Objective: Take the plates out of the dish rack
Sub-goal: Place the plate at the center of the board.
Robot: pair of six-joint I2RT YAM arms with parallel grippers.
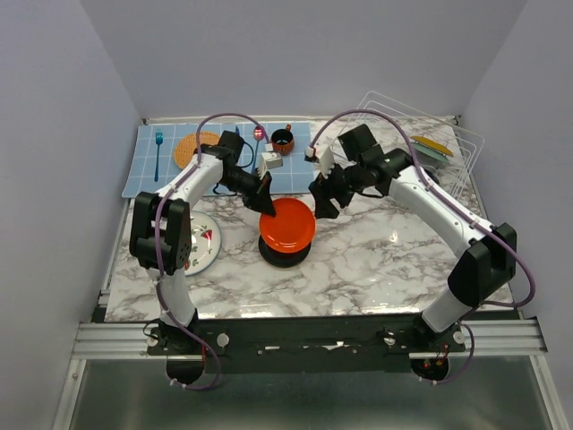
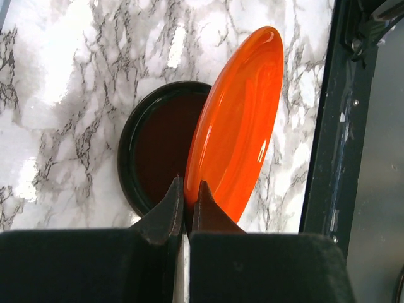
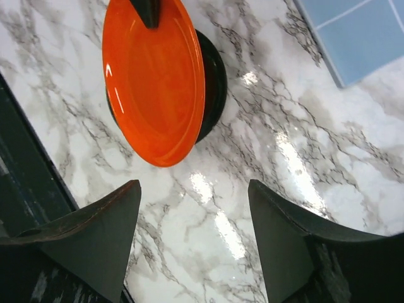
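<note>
**Top view.** The orange-red plate [image 1: 287,222] is covering most of the glossy black plate [image 1: 283,257], leaving only its near rim showing. The left arm [image 1: 161,231] is hiding part of the white plate with red wedges [image 1: 209,244] and an edge of the orange woven disc [image 1: 192,148]. In the dish rack [image 1: 467,148], possibly two plates [image 1: 431,146] are appearing too small to tell apart.

**Right wrist view.** The top edge is cutting off the left gripper [image 3: 149,11].

Robotics lab test cell dressed w/ kitchen props. Evidence: plain partition walls [image 1: 54,134] on 3 sides; marble-print tabletop [image 1: 385,269]; alu. extrusion rail [image 1: 304,339] at near edge carrying 2 cabled robot arms [image 1: 439,210]; blue tile-print mat [image 1: 143,175], wire dish rack [image 1: 472,152], mug [image 1: 282,141] as household stand-ins.
</note>
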